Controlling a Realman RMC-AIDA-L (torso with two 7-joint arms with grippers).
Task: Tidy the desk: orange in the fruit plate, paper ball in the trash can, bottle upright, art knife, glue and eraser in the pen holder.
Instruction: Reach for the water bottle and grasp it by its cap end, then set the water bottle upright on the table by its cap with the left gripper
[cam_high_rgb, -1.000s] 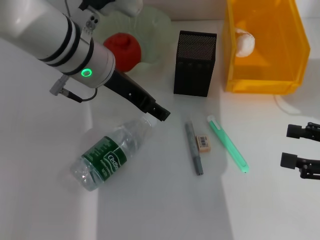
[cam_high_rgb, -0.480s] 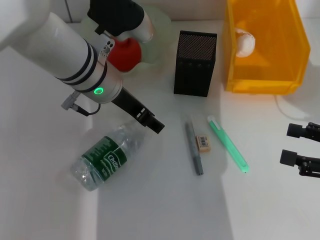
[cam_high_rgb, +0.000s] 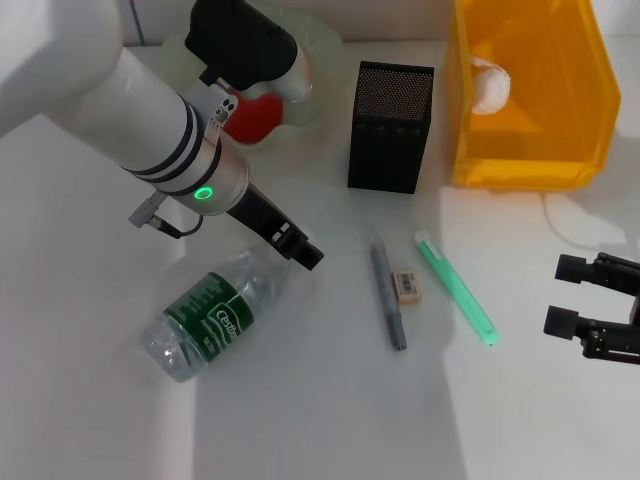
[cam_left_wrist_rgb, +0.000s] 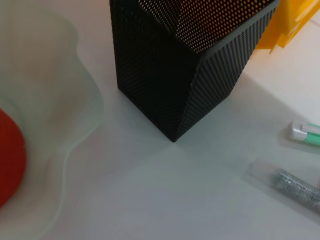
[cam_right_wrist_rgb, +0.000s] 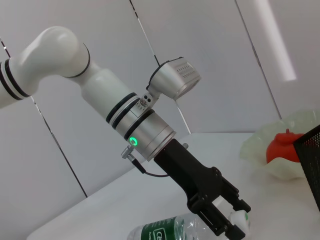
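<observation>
One clear plastic green-labelled bottle (cam_high_rgb: 218, 312) is seen lying flat, with the left gripper (cam_high_rgb: 303, 252) spread apart at its cap. The right gripper (cam_high_rgb: 570, 295) (raised at the table's right edge) is held apart, empty; three small items are counted beside one black mesh pen holder (cam_high_rgb: 390, 126).

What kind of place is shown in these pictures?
Probably a staged desk in a robot lab: a white table with a black mesh pen holder, an eraser and an orange trash can, worked at by a robot beside plain grey wall panels.
</observation>
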